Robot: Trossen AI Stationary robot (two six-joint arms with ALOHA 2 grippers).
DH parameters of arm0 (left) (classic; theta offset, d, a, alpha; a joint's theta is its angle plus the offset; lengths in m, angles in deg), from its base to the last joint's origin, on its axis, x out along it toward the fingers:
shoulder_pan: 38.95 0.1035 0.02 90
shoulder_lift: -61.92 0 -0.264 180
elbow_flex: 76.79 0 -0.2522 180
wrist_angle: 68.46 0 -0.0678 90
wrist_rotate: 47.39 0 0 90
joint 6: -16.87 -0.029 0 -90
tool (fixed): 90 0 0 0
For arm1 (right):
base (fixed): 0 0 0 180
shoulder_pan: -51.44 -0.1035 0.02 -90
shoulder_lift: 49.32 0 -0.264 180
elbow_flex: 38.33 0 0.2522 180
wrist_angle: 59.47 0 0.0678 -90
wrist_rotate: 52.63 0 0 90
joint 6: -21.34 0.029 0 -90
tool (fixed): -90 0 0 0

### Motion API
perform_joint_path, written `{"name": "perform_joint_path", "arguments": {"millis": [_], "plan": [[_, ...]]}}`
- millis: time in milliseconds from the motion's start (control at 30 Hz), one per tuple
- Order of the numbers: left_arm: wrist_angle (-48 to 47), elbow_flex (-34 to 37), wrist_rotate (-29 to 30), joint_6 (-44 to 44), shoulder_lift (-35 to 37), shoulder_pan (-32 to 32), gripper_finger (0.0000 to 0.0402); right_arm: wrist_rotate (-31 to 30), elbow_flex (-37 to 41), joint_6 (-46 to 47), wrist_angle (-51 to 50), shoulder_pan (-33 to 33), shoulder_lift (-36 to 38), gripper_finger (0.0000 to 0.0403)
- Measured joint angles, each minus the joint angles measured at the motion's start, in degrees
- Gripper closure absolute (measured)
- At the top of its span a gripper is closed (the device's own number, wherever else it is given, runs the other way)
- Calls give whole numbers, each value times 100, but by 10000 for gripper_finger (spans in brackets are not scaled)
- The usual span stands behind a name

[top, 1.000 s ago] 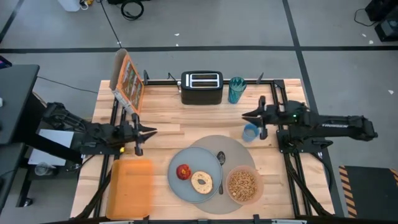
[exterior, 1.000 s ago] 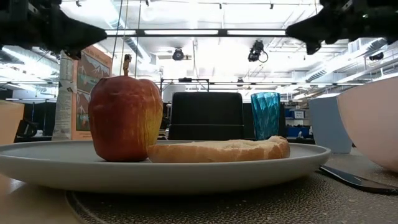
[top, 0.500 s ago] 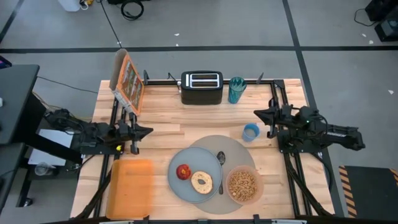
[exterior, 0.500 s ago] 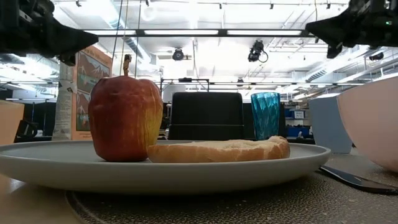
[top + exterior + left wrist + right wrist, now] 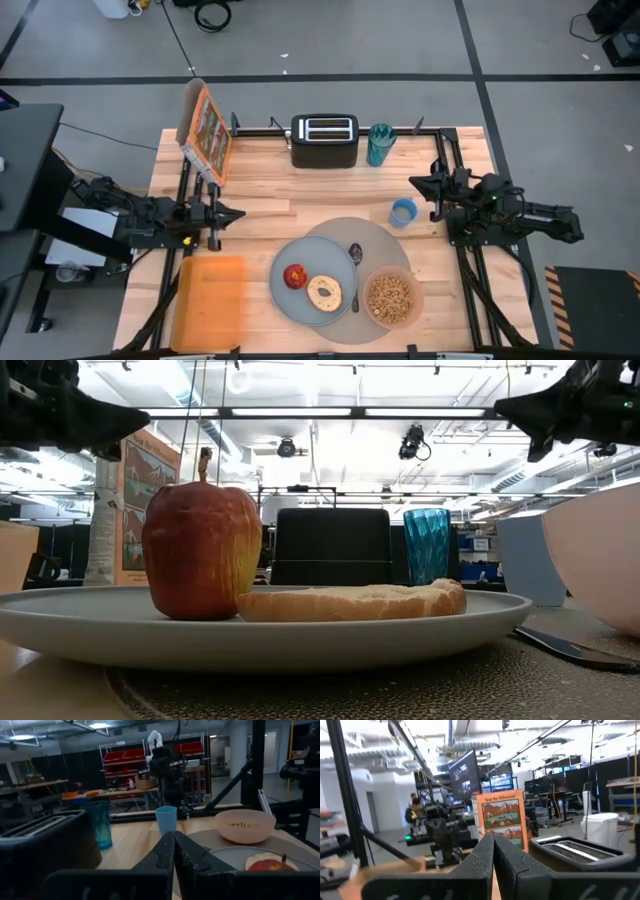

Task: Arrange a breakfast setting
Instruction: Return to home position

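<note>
- The left gripper [image 5: 238, 213] hangs over the left side of the table [image 5: 260, 185]. Its two fingers are pressed together tip to tip, with nothing between them.
- The right gripper [image 5: 414, 183] hangs over the right side, pointing back toward the left one. Its fingers also meet and grip nothing.
- The mat [image 5: 378, 238], big, round and grey, lies between the two pairs of jaws, toward the front edge and well apart from both.
- The plate [image 5: 312, 256], grey-blue, overlaps the mat's left part. It lies ahead of the left jaws and off toward the front edge.
- The apple [image 5: 294, 276], red with its stem up, stands on the side of the plate nearer the left jaws.
- The bagel [image 5: 315, 293], pale and flat, lies just beside the apple, farther from those jaws.
- The spoon [image 5: 354, 275] lies on the mat along the plate's right rim, its bowl end toward the back.
- The bowl [image 5: 392, 271], translucent pink and full of brown cereal [image 5: 391, 298], sits on the mat just past the spoon, frontward of the right jaws.
- The cup [image 5: 403, 212], small, blue and upright, stands just off the mat. It is the nearest thing to the right jaws, on their front side, and does not touch them.
- The toaster [image 5: 324, 140] and a teal glass [image 5: 380, 144] stand at the back edge.
- The orange tray [image 5: 211, 303] lies frontward of the left jaws.
</note>
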Motion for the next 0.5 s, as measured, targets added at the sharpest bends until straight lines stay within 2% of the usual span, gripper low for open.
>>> {"name": "perform_joint_path", "arguments": {"millis": [100,300,500], "plan": [[19,0,-1,-71,4,0,388,-4,0,229,60,0,0,387],[-23,2,-1,739,2,0,388,-4,0,199,117,0,-2,383],[-27,2,-1,745,2,0,388,-4,-2,188,108,0,-2,383]]}}
